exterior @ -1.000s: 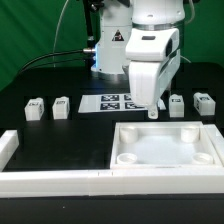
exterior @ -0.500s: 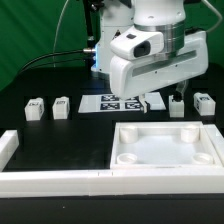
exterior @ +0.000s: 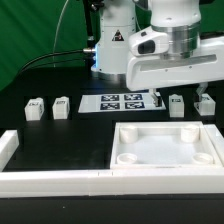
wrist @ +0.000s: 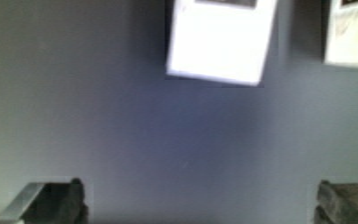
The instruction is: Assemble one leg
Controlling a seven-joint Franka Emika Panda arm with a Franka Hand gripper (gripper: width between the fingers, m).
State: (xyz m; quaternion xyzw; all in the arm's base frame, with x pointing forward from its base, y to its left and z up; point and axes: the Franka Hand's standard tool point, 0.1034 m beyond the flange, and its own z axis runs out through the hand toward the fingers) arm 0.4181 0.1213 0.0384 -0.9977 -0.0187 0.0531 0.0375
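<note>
Leg (exterior: 177, 103) stands right of centre in the exterior view, still some way ahead of the gripper (wrist: 197, 203), jaws spread wide and holding nothing, so the move looks first across; a twin leg (exterior: 205, 103) sits just beside it, toward the right edge.

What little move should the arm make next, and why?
Probably carry the tool across the table until the leg lies between its fingers, before lowering. In the wrist view the tool is open and holds nothing. The leg lies on the table well away from the fingers, not between them, so closing now would likely catch nothing.
</note>
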